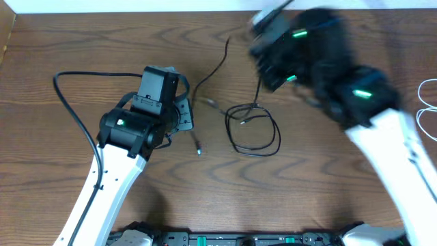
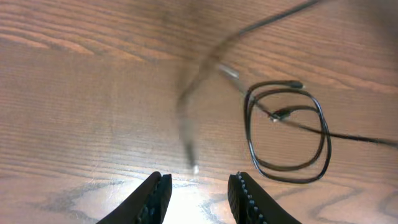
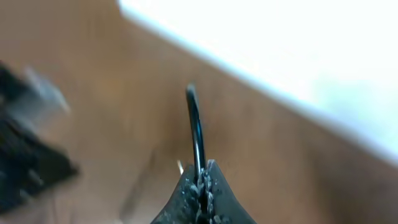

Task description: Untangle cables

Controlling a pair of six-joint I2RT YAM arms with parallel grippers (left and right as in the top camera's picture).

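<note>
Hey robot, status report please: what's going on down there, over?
Left gripper open, empty. Right gripper shut on black cable. Coil looped on table, loose cable hanging from right gripper.

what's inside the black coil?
A small plug lies inside the coil, its cord joining the loops; otherwise bare table. Nothing covers that spot.

Two black cables: coiled cable [image 2: 285, 114], loose cable [image 1: 220, 67]. One white cable [image 1: 427, 106]. Two tools: left tool [image 2: 198, 193], right tool [image 3: 200, 186].

Coiled black cable [image 1: 277, 137] centre, white cable [image 1: 423, 109] far right
</note>
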